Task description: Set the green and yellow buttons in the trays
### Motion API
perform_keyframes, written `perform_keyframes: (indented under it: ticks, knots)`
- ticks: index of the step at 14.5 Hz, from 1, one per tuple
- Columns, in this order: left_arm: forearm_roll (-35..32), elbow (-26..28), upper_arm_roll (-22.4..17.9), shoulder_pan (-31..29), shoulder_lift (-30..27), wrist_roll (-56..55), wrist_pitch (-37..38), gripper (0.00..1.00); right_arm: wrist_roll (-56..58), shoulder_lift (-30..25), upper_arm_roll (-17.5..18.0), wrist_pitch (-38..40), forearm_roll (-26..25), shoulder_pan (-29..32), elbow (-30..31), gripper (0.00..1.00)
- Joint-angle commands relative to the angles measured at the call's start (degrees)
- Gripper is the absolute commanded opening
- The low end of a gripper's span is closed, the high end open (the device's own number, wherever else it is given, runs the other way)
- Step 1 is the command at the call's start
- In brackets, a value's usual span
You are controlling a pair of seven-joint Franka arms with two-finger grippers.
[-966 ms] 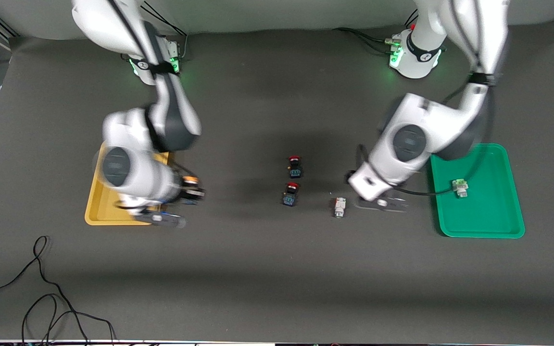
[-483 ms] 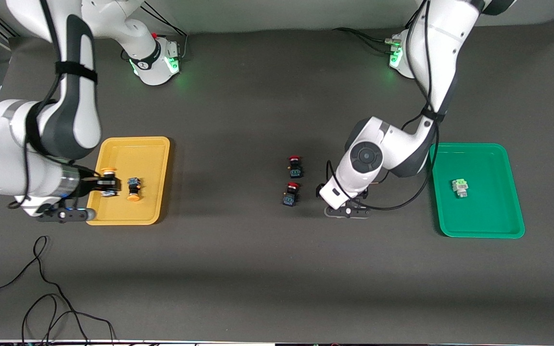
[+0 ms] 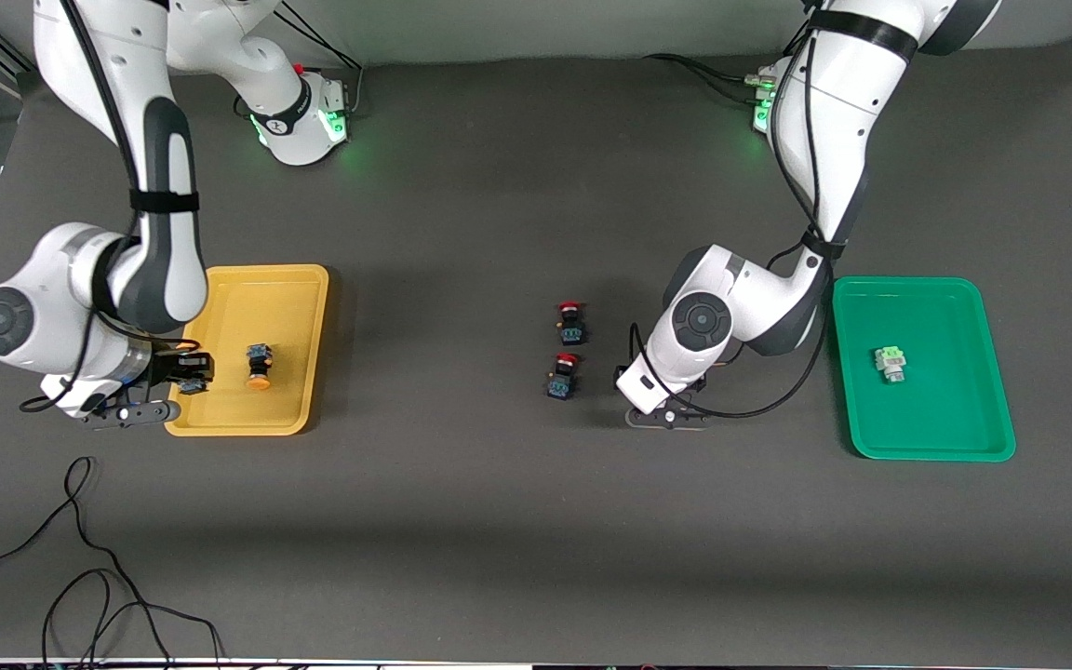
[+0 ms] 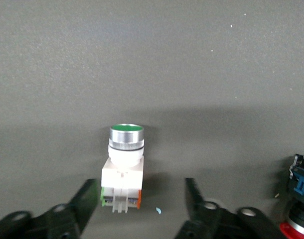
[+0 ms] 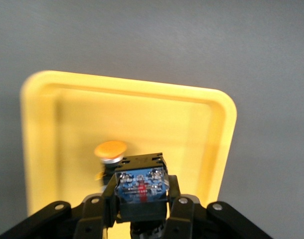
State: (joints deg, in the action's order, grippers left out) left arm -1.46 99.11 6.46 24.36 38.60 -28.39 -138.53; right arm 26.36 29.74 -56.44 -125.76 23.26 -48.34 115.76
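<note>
Two claws are working: the left claw (image 4: pixel 142 206), fingers apart, is straddling the light, rigid green button (image 4: pixel 123 172) on the desk, best pinched at its squarish white base, while the right claw (image 5: pixel 142 211) is clamping a yellow button (image 5: pixel 140 191) over the yellow tray (image 5: pixel 212 149)

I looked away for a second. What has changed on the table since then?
The left pincer came down around the green button on the mat. The right pincer carried a yellow button over the yellow tray. Unmoved: both red buttons, the green tray and its button.
</note>
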Motion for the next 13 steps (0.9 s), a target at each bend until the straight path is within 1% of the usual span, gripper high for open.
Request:
perform_keyframes:
  ticks: [1,2,4,5,6,7,9,10,11,12,13]
  knots:
    - [-0.38,-1.02,-0.92,0.43,1.04,-0.62,-1.13,0.10,4.91,2.94,1.07,-5.45,4.23,0.00,1.74,0.00]
    - [-0.38,-1.02,-0.92,0.08,1.04,-0.36,-1.13,0.01,7.28,4.52,1.16,-6.33,6.77,1.13,1.75,0.00]
    - [-0.03,-1.11,-0.92,-0.10,0.08,-1.05,-0.34,0.00,13.24,7.51,2.64,-7.30,14.49,2.81,1.75,0.00]
    - [0.23,-1.11,-0.92,-0.27,-0.97,-1.84,0.18,0.00,15.89,9.09,2.74,-7.48,17.57,2.90,1.75,0.00]
    - [0.23,-1.11,-0.84,-1.32,-2.54,-2.89,0.45,0.00,16.78,10.24,2.74,-7.57,19.43,2.90,1.75,0.00]
    - [0.32,-1.02,-0.66,-1.76,-5.34,-3.60,3.32,0.00,16.88,10.86,2.74,-8.00,19.71,2.73,1.75,0.00]
    - [0.59,-1.37,-0.66,-2.03,-13.15,-5.80,15.16,0.00,16.97,11.30,2.83,-8.45,19.71,2.46,2.01,0.00]
    - [0.59,-1.29,-0.66,-2.64,-16.76,-5.80,20.00,0.00,16.97,11.65,2.83,-8.71,19.71,2.46,2.01,0.04]
    - [0.59,-1.29,-0.66,-3.34,-19.67,-5.46,24.32,0.00,16.97,11.66,2.91,-8.80,19.71,2.46,2.01,0.51]
    - [0.59,-1.20,-0.66,-4.92,-21.87,-3.97,28.27,0.00,16.97,11.57,2.92,-8.80,19.71,2.38,2.01,0.61]
    - [0.59,-1.11,-0.66,-7.19,-23.64,-0.74,31.62,0.00,16.97,11.31,2.92,-8.80,19.71,2.38,2.01,0.86]
